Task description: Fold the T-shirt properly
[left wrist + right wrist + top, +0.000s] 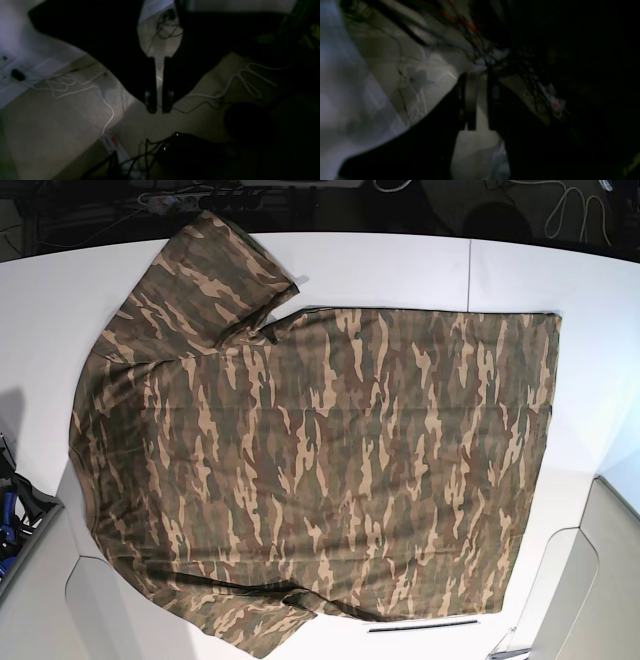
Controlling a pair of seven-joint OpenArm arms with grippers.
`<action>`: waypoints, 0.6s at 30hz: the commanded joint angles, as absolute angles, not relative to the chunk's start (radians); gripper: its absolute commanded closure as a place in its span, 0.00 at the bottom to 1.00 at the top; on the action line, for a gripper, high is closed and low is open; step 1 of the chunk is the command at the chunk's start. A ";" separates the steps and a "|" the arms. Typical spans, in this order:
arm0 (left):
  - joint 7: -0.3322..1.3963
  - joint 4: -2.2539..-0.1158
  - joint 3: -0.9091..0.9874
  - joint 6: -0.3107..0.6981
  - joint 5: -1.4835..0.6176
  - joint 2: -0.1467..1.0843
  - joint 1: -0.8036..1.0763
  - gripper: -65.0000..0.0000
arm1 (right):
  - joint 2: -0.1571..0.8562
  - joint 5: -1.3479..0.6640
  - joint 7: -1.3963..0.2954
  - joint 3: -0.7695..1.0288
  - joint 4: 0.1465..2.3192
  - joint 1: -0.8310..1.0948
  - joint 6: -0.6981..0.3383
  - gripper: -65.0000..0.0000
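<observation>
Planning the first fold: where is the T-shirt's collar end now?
In the base view the T-shirt lies flat on the white table, collar end at the view's left, hem at the right.

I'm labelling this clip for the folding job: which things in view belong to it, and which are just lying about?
Belongs to the job:
- T-shirt, camouflage print, spread flat on the white table
- left gripper and right gripper, both off the table, holding nothing

Just lying about:
- white cables on the floor
- power strip
- tangle of dark wires
</observation>
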State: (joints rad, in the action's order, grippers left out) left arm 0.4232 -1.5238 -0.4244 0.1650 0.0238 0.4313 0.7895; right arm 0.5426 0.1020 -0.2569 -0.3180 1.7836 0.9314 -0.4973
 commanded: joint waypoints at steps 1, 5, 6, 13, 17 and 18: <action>0.423 -1.576 -0.393 0.162 0.031 0.438 0.825 0.91 | 0.551 0.076 -0.256 -0.302 1.829 0.949 -0.500 0.90; 0.450 -1.767 -0.246 0.184 0.030 0.438 0.926 0.91 | 0.551 -0.012 -0.308 -0.232 1.948 0.954 -0.500 0.90; 0.461 -1.816 -0.205 0.195 0.028 0.438 0.951 0.91 | 0.550 -0.037 -0.318 -0.207 1.975 0.954 -0.500 0.90; 0.511 -2.088 0.075 0.199 -0.043 0.438 1.056 0.70 | 0.545 -0.205 -0.392 0.019 2.102 0.953 -0.495 0.90; 0.521 -2.149 0.225 0.199 -0.119 0.437 1.044 0.59 | 0.538 -0.310 -0.406 0.157 2.103 0.933 -0.467 0.84; 0.522 -2.153 0.258 0.199 -0.125 0.438 1.037 0.59 | 0.529 -0.329 -0.422 0.184 2.103 0.922 -0.467 0.80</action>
State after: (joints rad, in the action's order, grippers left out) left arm 0.5304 -2.1353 0.2554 0.2066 -0.1276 0.4320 1.0267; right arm 0.5255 -0.3195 -0.4408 0.1818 2.0872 0.9165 -0.4686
